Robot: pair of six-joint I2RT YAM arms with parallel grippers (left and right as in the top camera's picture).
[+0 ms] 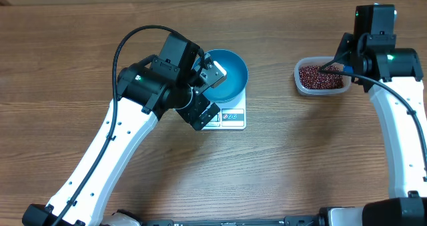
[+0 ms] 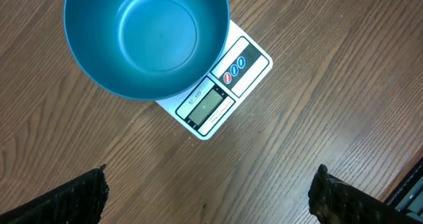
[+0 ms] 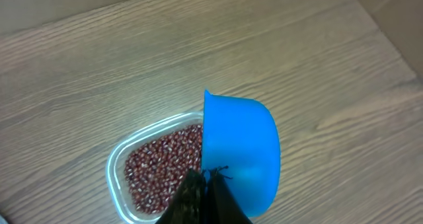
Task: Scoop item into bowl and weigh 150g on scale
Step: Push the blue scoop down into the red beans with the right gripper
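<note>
Overhead top-down, left wrist shares scale (image 1: 233, 117)

So the bowl (image 2: 147, 32) sits on the scale (image 2: 218, 98), just ahead of the left gripper (image 2: 210, 197), display end nearest it. Over at the right gripper (image 3: 201, 191), the scoop (image 3: 241, 145) sticks out front, with the tub (image 3: 117, 159) of beans (image 3: 158, 164) right underneath.

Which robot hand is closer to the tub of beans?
The right gripper. It holds a blue scoop just over the tub of beans, while the left gripper hangs open across the table, over the bowl and scale.
</note>
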